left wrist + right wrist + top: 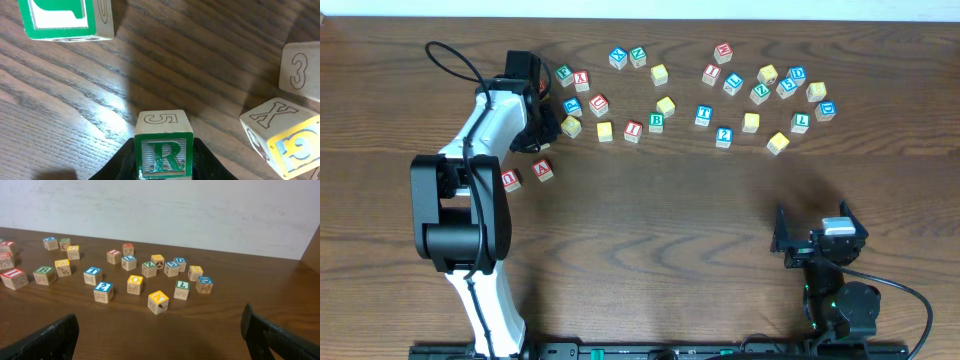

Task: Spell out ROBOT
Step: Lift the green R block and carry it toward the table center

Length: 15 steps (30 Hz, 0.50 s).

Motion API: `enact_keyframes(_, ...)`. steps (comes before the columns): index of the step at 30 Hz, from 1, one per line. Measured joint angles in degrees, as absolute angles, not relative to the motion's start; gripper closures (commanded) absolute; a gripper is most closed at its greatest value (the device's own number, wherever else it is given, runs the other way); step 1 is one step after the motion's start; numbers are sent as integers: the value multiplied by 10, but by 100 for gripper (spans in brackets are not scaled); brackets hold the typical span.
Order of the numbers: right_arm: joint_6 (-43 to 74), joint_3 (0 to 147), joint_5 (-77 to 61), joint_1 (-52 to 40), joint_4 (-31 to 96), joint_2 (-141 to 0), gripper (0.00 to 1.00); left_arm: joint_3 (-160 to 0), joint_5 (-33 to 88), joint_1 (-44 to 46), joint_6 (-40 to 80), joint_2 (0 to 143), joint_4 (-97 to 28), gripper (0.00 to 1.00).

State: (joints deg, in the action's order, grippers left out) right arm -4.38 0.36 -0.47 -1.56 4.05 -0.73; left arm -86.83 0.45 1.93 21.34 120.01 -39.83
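Down at the near edge of the table (650, 230) we find the right gripper (817, 240). Its jaws are spread wide around nothing, and it sits well apart from every cube.

Further out on the left, the left gripper (163, 167) is closed narrowly on the R cube (163, 150), with one dark finger against each side face. Being a cube, it has no long axis. It sits square between the fingers, not twisted, with the green R upright and facing the wrist camera. The adjoining face, with an outlined 5, shows just above the R. We cannot tell whether the cube rests on the wood or hangs just over it. From overhead the arm hides it, at the left end of the scattered cubes.

Beyond it in the wrist view an X cube (280, 135) lies corner-on to us, then a 3 cube (300, 72), then a green-bordered cube (65, 20) farthest off.

Toward the middle of the spread the B cube (656, 121) and the T cube (703, 115) stand flat, near each other but not touching. A yellow-topped cube (751, 122) stands further right.
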Motion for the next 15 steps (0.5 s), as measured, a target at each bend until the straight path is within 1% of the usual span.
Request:
enact_keyframes(4,-44,4,-5,-16,41,-7,1,-868,4,19,209,1190,-401,71)
enact_keyframes(7,-44,4,-5,-16,41,-7,1,-868,4,19,205,1155,-401,71)
enact_keyframes(15,-44,4,-5,-16,41,-8,1,-870,7,20,190,978,-422,71)
